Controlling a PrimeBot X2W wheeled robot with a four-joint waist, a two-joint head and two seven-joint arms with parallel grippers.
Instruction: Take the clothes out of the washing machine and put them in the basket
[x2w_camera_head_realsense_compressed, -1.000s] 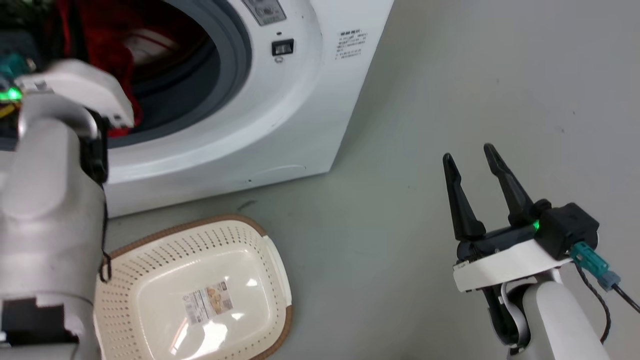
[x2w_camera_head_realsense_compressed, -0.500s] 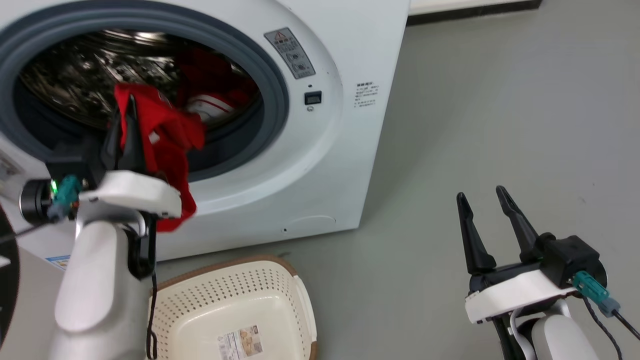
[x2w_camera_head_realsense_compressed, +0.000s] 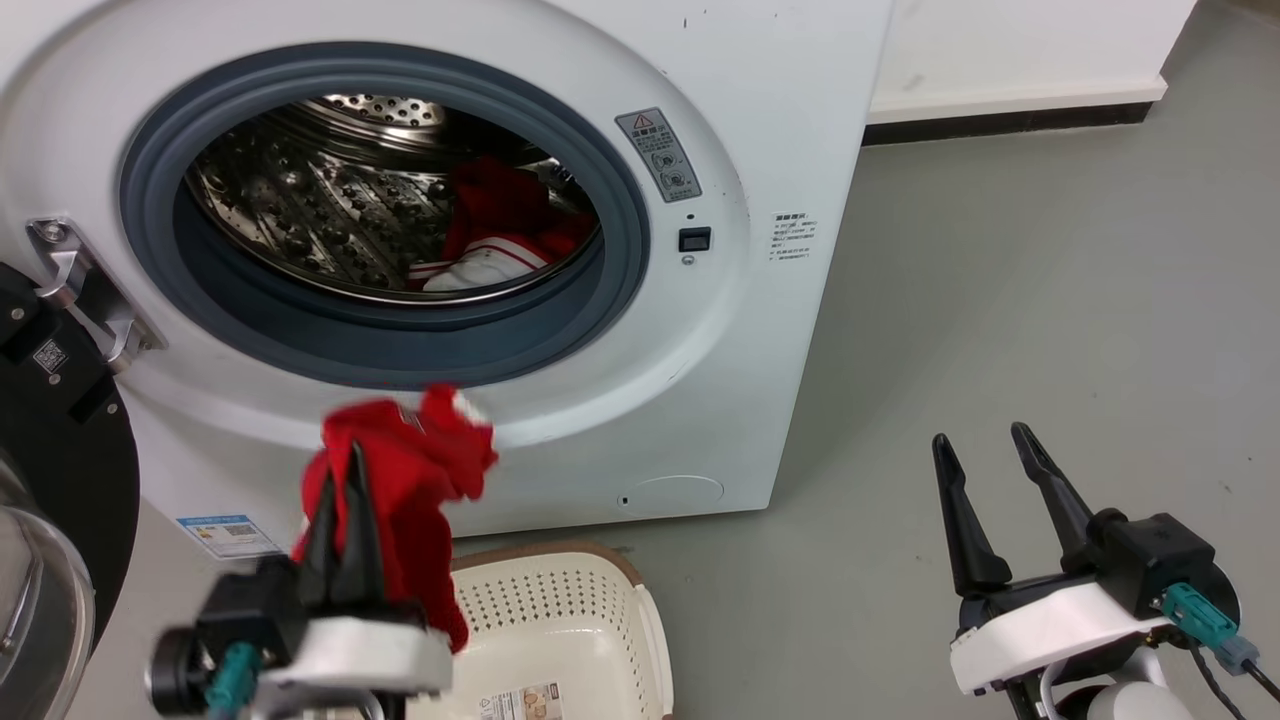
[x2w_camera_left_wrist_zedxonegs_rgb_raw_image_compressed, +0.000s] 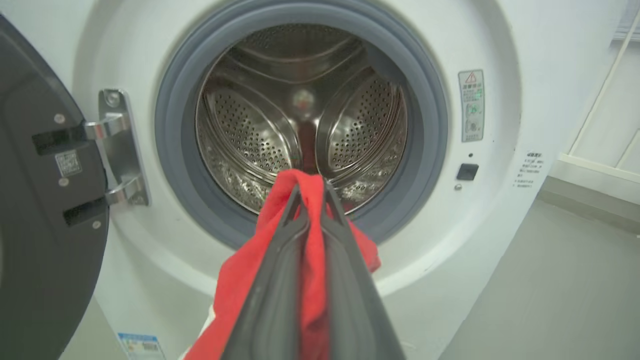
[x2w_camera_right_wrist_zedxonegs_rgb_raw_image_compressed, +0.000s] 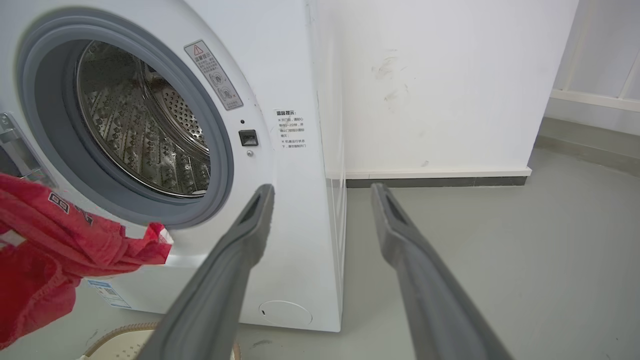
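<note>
My left gripper (x2w_camera_head_realsense_compressed: 340, 475) is shut on a red garment (x2w_camera_head_realsense_compressed: 415, 470), held in the air outside the washing machine (x2w_camera_head_realsense_compressed: 790, 120), just above the basket (x2w_camera_head_realsense_compressed: 600, 620). In the left wrist view the red garment (x2w_camera_left_wrist_zedxonegs_rgb_raw_image_compressed: 312, 270) is pinched between the fingers and hangs below them. A red and white striped garment (x2w_camera_head_realsense_compressed: 490, 265) lies in the steel drum (x2w_camera_head_realsense_compressed: 290, 200). My right gripper (x2w_camera_head_realsense_compressed: 985, 450) stands open and empty over the floor at the lower right. The right wrist view shows the red garment (x2w_camera_right_wrist_zedxonegs_rgb_raw_image_compressed: 60, 240) at its left edge and the basket's rim (x2w_camera_right_wrist_zedxonegs_rgb_raw_image_compressed: 120, 332).
The round black-framed door (x2w_camera_head_realsense_compressed: 50, 460) is swung open at the far left beside my left arm, on a metal hinge (x2w_camera_head_realsense_compressed: 85, 290). Grey floor (x2w_camera_head_realsense_compressed: 1050, 300) stretches to the right of the machine up to a white wall with a dark skirting (x2w_camera_head_realsense_compressed: 1010, 120).
My left gripper has pulled the red garment out of the drum and over to just above the basket. The head camera has tilted up. The right gripper has moved a little.
</note>
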